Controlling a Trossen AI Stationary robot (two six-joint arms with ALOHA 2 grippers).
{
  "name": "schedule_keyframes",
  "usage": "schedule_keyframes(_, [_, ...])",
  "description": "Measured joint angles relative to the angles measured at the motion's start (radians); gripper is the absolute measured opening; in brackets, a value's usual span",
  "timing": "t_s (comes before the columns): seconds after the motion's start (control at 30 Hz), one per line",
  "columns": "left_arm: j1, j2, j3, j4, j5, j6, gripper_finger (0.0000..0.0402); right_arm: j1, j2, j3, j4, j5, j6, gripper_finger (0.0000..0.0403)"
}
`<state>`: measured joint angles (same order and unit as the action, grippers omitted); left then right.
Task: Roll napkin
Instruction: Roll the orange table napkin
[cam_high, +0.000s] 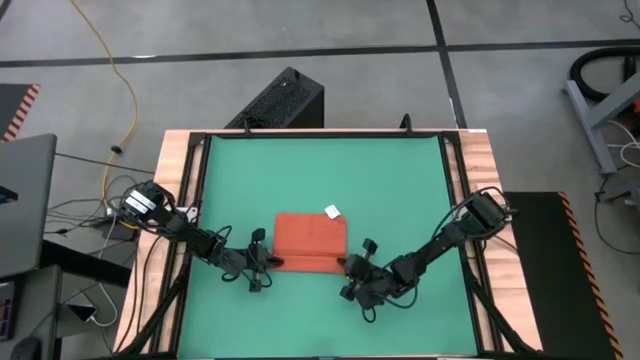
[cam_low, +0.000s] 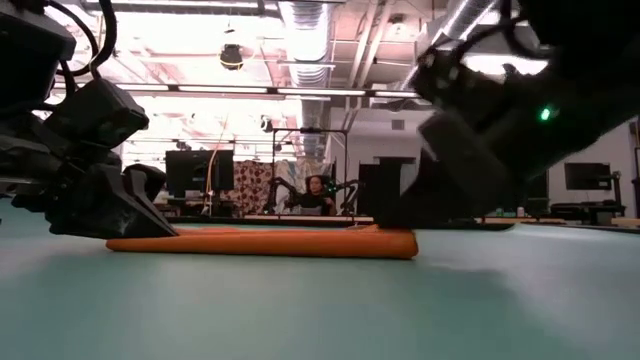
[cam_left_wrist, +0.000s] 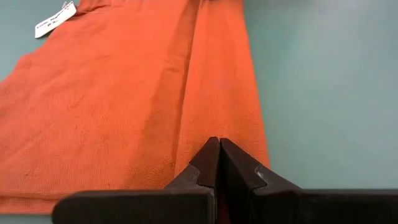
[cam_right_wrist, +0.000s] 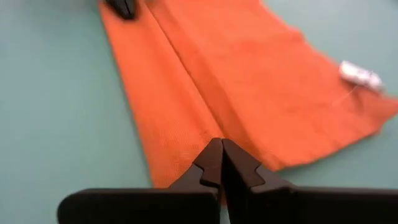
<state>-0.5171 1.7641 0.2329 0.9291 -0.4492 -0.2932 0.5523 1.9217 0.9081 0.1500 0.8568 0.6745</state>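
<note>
- Risk: I judge that uneven travel of my two grippers could skew the roll, or let the thin folded strip slip free.
- Left gripper (cam_left_wrist: 219, 155): fingers clenched on the napkin (cam_high: 308, 240) at its folded near edge.
- Right gripper (cam_right_wrist: 219, 157): starting to open at that fold's opposite end; the cloth spreads flat beyond both fingertips, on the green table (cam_high: 400, 180).

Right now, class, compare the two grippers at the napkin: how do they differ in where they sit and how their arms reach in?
The left gripper sits at the napkin's near left corner; the right gripper sits at its near right corner. The left arm comes in from the table's left edge, the right arm from its right edge. The white tag lies at the far edge, nearer the right gripper's side. The left is shut on the folded near strip; the right is opening.
</note>
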Motion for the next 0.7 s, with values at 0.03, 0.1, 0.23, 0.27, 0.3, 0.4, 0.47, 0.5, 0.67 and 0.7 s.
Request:
schedule_keyframes(0.03, [0.000, 0.000, 0.000, 0.000, 0.000, 0.002, 0.0000, 0.008, -0.011, 0.000, 0.003, 0.017, -0.022, 0.0027])
schedule_keyframes(0.1, [0.000, 0.000, 0.000, -0.003, 0.000, 0.006, 0.0000, 0.021, -0.035, 0.001, 0.008, 0.030, -0.074, 0.0027])
schedule_keyframes(0.23, [0.000, 0.000, -0.001, -0.004, 0.001, 0.008, 0.0000, 0.045, -0.080, 0.001, 0.021, 0.028, -0.213, 0.0034])
schedule_keyframes(0.27, [0.000, 0.000, -0.001, -0.004, 0.002, 0.008, 0.0000, 0.049, -0.092, 0.001, 0.027, 0.028, -0.246, 0.0041])
schedule_keyframes(0.3, [0.000, 0.000, -0.001, -0.003, 0.003, 0.008, 0.0000, 0.054, -0.102, 0.001, 0.033, 0.024, -0.278, 0.0049])
schedule_keyframes(0.4, [0.000, 0.000, -0.001, -0.002, 0.004, 0.008, 0.0000, 0.063, -0.122, 0.002, 0.059, -0.005, -0.381, 0.0079])
schedule_keyframes(0.47, [0.000, 0.000, -0.002, -0.002, 0.004, 0.008, 0.0000, 0.063, -0.123, 0.002, 0.106, -0.045, -0.469, 0.0099])
schedule_keyframes(0.5, [0.000, 0.000, -0.002, -0.002, 0.004, 0.008, 0.0000, 0.063, -0.121, 0.002, 0.130, -0.064, -0.508, 0.0108])
schedule_keyframes(0.67, [0.001, 0.001, -0.002, -0.002, 0.004, 0.008, 0.0000, 0.037, -0.116, 0.002, 0.155, -0.193, -0.598, 0.0159])
schedule_keyframes(0.7, [0.001, 0.001, -0.002, -0.002, 0.004, 0.008, 0.0000, 0.028, -0.116, 0.002, 0.143, -0.205, -0.599, 0.0171])
